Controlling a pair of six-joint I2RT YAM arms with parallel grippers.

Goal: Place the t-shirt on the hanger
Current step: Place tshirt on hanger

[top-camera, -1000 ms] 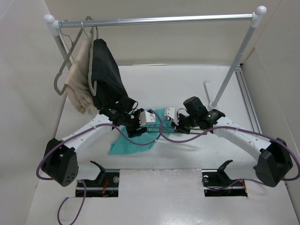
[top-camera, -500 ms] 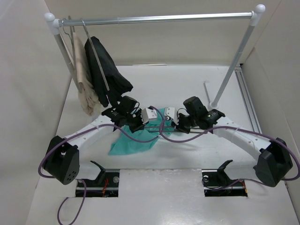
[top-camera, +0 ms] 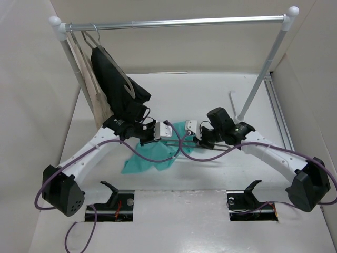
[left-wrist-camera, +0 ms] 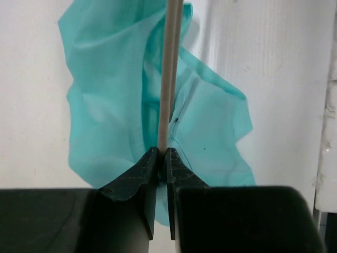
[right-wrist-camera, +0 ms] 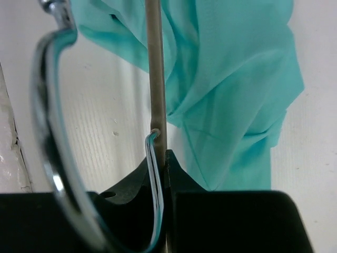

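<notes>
The teal t-shirt (top-camera: 150,158) lies crumpled on the white table between the two arms. In the wrist views it spreads under the hanger, seen as t-shirt (left-wrist-camera: 105,105) and t-shirt (right-wrist-camera: 237,79). The hanger shows as a slim grey rod (left-wrist-camera: 169,79) running up from my left gripper (left-wrist-camera: 162,153), whose jaws are shut on it. My right gripper (right-wrist-camera: 160,155) is shut on the hanger (right-wrist-camera: 156,68) where its wire hook (right-wrist-camera: 45,105) starts. From above, the left gripper (top-camera: 160,132) and right gripper (top-camera: 190,128) face each other just above the shirt.
A silver rail (top-camera: 179,22) spans the back on two posts. A black garment (top-camera: 113,79) and a beige garment (top-camera: 87,68) hang at its left end, close to my left arm. The right post (top-camera: 260,74) stands behind my right arm. White walls close both sides.
My left gripper has closed on the hanger's arm. The left arm's elbow has swung out to the left, and the black and beige garments have swung on the rail.
</notes>
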